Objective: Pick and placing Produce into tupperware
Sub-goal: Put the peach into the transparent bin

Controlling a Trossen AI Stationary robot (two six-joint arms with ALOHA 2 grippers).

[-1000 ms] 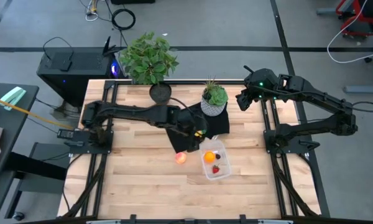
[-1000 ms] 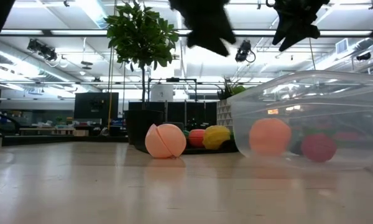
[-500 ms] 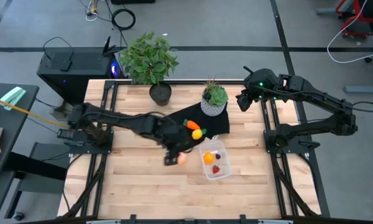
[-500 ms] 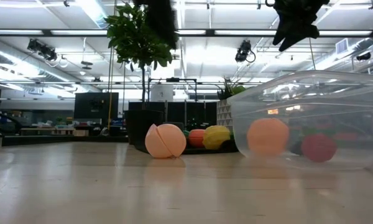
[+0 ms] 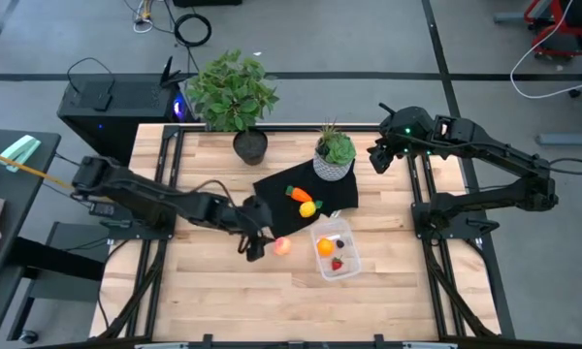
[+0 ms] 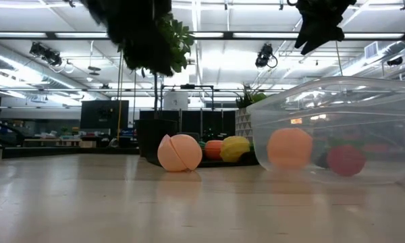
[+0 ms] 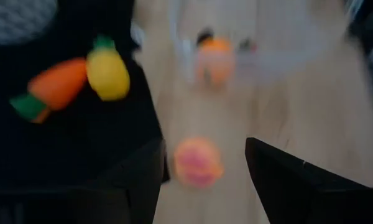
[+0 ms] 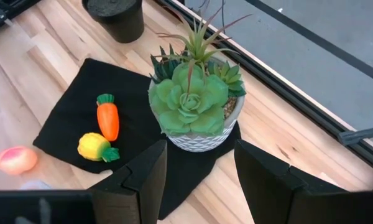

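The pinkish-red ball [image 5: 282, 246] rests on the wood table, just left of the clear tupperware [image 5: 336, 248]. The tupperware holds the orange ball [image 5: 326, 245] and the red strawberry [image 5: 338, 263]. The carrot [image 5: 299, 195] and the yellow piece [image 5: 308, 207] lie on the black mat. My left gripper [image 5: 253, 244] hovers open just left of the pink ball, above the table; its wrist view shows the ball [image 7: 198, 162] ahead between the fingers. My right gripper [image 5: 376, 157] waits open, raised near the far right edge, by the succulent pot.
A succulent in a white pot [image 8: 196, 106] stands on the mat's far edge, and a leafy plant in a dark pot [image 5: 235, 92] stands at the table's far edge. The black mat [image 5: 276, 184] lies mid-table. Bare wood shows toward the near edge.
My left gripper has swung from above the black mat toward the table's near and left side, passing the pink ball, and now hangs just left of it. The ball, the tupperware and the other produce have stayed in place.
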